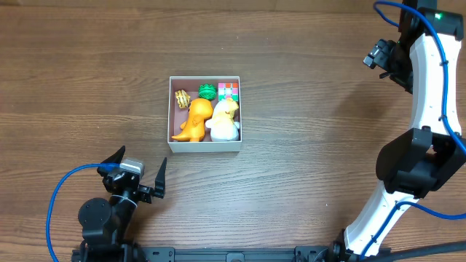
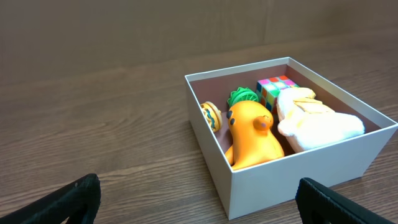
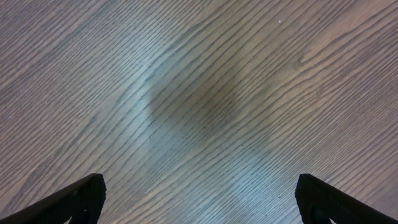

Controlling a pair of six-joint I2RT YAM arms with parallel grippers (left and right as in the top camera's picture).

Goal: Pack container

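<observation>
The white-walled container [image 1: 172,109] sits mid-table; it also shows in the left wrist view [image 2: 292,171]. Inside lie an orange dinosaur toy [image 1: 194,121] [image 2: 252,135], a white plush toy [image 1: 225,118] [image 2: 314,121], a green toy [image 1: 207,92] [image 2: 242,96], a colourful cube [image 1: 228,90] [image 2: 275,87] and a small striped yellow toy [image 1: 182,98] [image 2: 210,116]. My left gripper [image 1: 137,170] [image 2: 199,202] is open and empty, near the front left of the container. My right gripper [image 1: 384,60] [image 3: 199,199] is open and empty at the far right, over bare wood.
The wooden table [image 1: 306,145] surrounds the container. The white right arm [image 1: 426,109] curves along the right edge. Blue cables [image 1: 62,196] run by the left arm's base.
</observation>
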